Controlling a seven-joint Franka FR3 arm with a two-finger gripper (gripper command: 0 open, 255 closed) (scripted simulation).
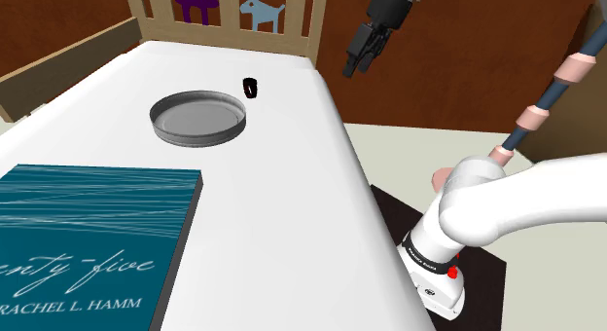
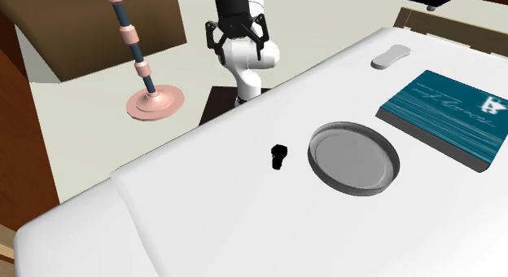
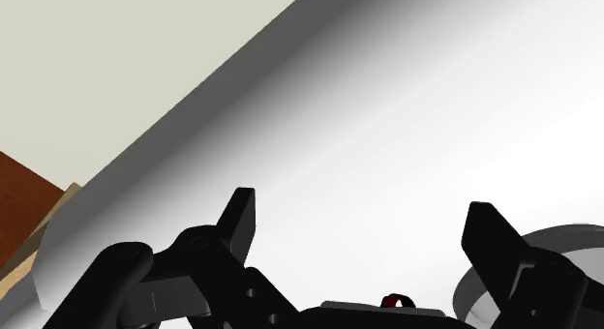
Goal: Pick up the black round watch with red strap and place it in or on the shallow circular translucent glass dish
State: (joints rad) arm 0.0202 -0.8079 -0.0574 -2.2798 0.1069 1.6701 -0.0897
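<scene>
A small black watch (image 1: pixel 252 88) sits on the white surface just beyond the round grey shallow dish (image 1: pixel 197 119). In the second exterior view the watch (image 2: pixel 279 156) lies a short way off the dish (image 2: pixel 353 158) rim. My gripper (image 1: pixel 364 50) hangs in the air past the surface's edge, to the shoulder view's right of the watch, fingers apart and holding nothing. From the wrist, the open gripper (image 3: pixel 363 230) looks down on the white surface; a bit of red strap of the watch (image 3: pixel 395 301) peeks out by the hand, with the dish (image 3: pixel 542 242) rim beside one finger.
A teal book (image 1: pixel 88 237) lies on the near part of the white surface (image 1: pixel 282 202). A wooden headboard (image 1: pixel 233 13) with cat and dog cut-outs stands at the far end. A pink-based stand (image 2: pixel 153 99) is on the floor. A white oblong object (image 2: pixel 391 55) rests near the book.
</scene>
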